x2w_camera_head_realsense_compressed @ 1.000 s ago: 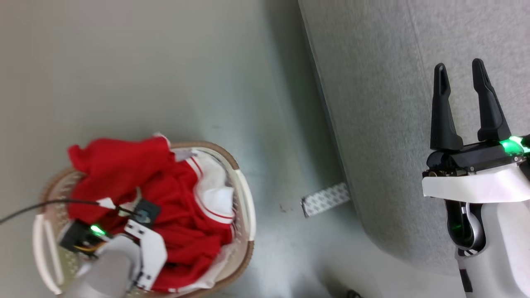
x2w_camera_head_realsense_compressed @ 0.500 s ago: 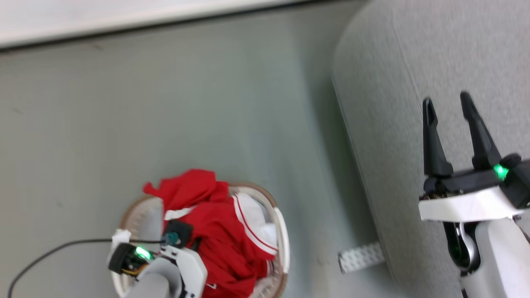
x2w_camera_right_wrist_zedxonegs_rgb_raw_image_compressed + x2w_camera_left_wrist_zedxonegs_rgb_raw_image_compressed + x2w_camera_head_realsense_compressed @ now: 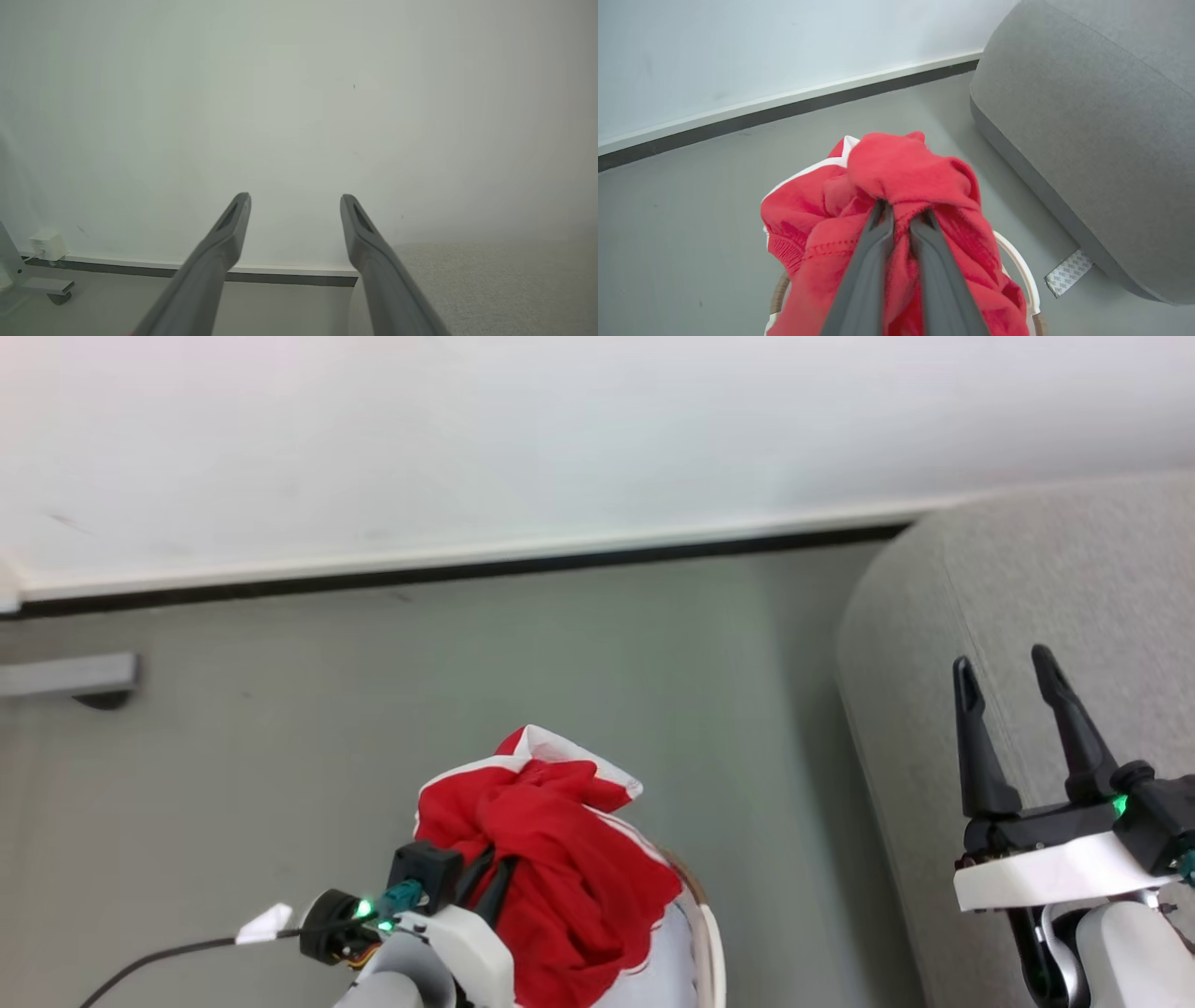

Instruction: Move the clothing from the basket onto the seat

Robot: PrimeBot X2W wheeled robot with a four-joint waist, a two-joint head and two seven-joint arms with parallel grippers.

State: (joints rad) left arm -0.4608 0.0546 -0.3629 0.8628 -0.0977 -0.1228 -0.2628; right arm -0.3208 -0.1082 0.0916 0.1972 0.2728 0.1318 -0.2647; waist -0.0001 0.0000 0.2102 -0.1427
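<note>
My left gripper (image 3: 903,212) is shut on a bunch of the red clothing (image 3: 906,172), its fingertips buried in the folds. The garment, red with white trim (image 3: 560,859), hangs raised over the basket (image 3: 711,933), whose white rim (image 3: 1020,266) shows below the cloth. To the right lies the light-grey seat (image 3: 1027,579), with its rounded end (image 3: 1087,102) close to the wall. Over the seat's edge, my right gripper (image 3: 1004,667) stands open and holds nothing. In the right wrist view, that gripper (image 3: 294,203) points at the white wall, with the seat (image 3: 490,280) at the lower right.
A white wall with a dark baseboard (image 3: 467,569) runs behind the grey floor. A grey stand foot (image 3: 70,677) sits far left. A patterned grey strip (image 3: 1069,279) sticks out under the seat. A black cable (image 3: 159,957) trails from my left wrist.
The head camera has tilted up, so the wall now shows. My left gripper has risen with the red clothing bunched in it, lifting it above the basket. The right gripper stays open.
</note>
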